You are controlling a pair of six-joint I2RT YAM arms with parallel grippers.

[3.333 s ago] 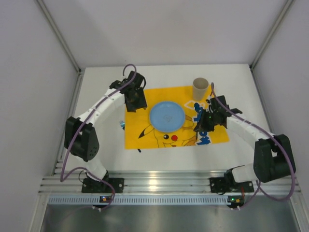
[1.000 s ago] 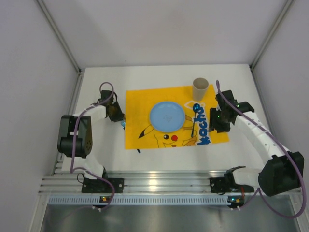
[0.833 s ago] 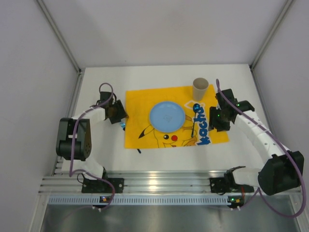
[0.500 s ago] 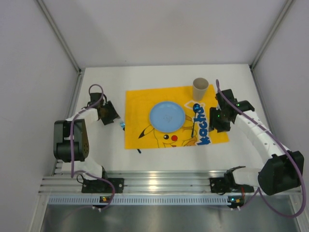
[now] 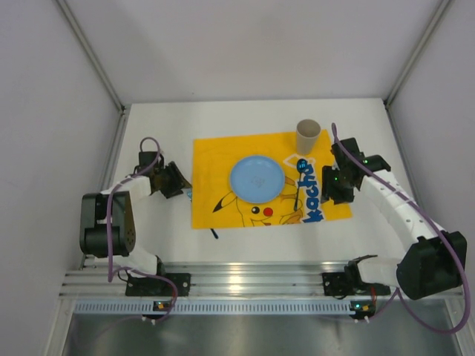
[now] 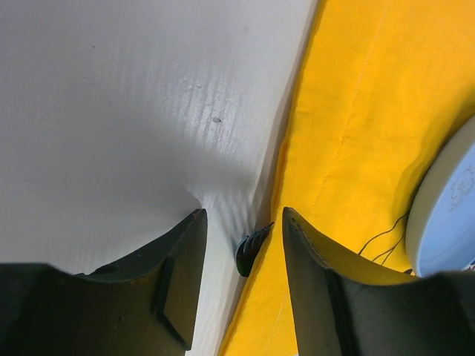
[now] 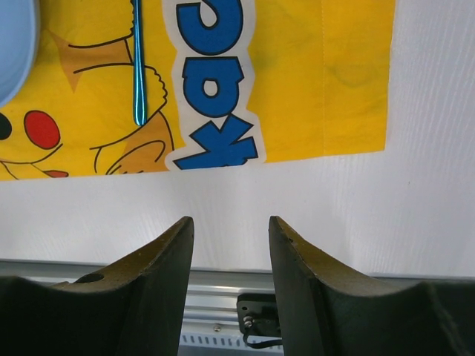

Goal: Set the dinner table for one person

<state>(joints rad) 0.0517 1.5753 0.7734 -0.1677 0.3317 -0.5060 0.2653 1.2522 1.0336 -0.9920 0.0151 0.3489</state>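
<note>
The white dinner table (image 5: 156,222) carries a yellow Pikachu mat (image 5: 215,152). On the mat sit a blue plate (image 5: 256,178), a beige cup (image 5: 308,136) and a thin dark utensil (image 5: 297,191) right of the plate. My left gripper (image 5: 179,189) is open and low at the mat's left edge. In the left wrist view a second dark utensil's end (image 6: 252,248) pokes out from under the mat (image 6: 371,111), between the open left gripper's (image 6: 243,215) jaws and apart from both. My right gripper (image 5: 334,189) is open and empty; in the right wrist view (image 7: 230,220) it is over bare table.
The second utensil's other end (image 5: 214,232) shows at the mat's front edge. A silver aluminium rail (image 5: 237,285) runs along the near edge, also in the right wrist view (image 7: 223,297). Grey panels wall the sides and back. The plate's rim (image 6: 445,215) shows in the left wrist view.
My left gripper moved off the mat's back left corner, left and down to the mat's left edge. My right gripper drew back right, leaving the utensil on the mat, then stayed still.
</note>
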